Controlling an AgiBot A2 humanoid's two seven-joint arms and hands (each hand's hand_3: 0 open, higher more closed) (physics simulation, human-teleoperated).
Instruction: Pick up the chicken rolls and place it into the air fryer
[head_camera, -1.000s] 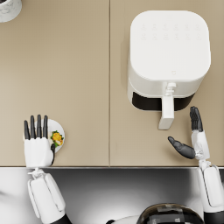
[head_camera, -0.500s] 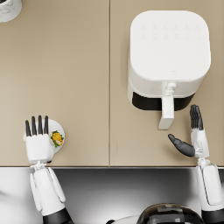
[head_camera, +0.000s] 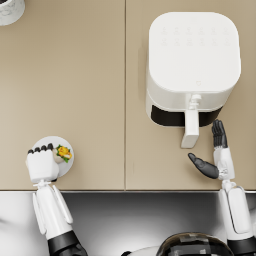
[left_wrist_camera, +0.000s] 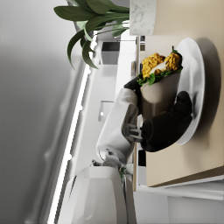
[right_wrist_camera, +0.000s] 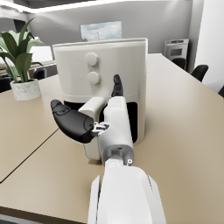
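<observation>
The chicken rolls (left_wrist_camera: 161, 83) sit on a small white plate (head_camera: 67, 164) near the counter's (head_camera: 90, 90) front edge, well to the left of the white air fryer (head_camera: 192, 62). The left hand (head_camera: 42, 164) is on that plate with its dark fingers (left_wrist_camera: 168, 124) curled around the roll's pale wrap, the yellow and green filling poking out past them; the roll looks gripped but rests on the plate. The air fryer stands toward the counter's back right, its drawer handle (head_camera: 190, 127) pointing at the front edge and a dark gap showing under its body. The right hand (head_camera: 216, 156) hovers just in front of and beside that handle, fingers together and holding nothing, thumb out toward the plate side. A white planter (head_camera: 10, 10) with a leafy plant stands at the counter's far left corner, well apart from the air fryer.
</observation>
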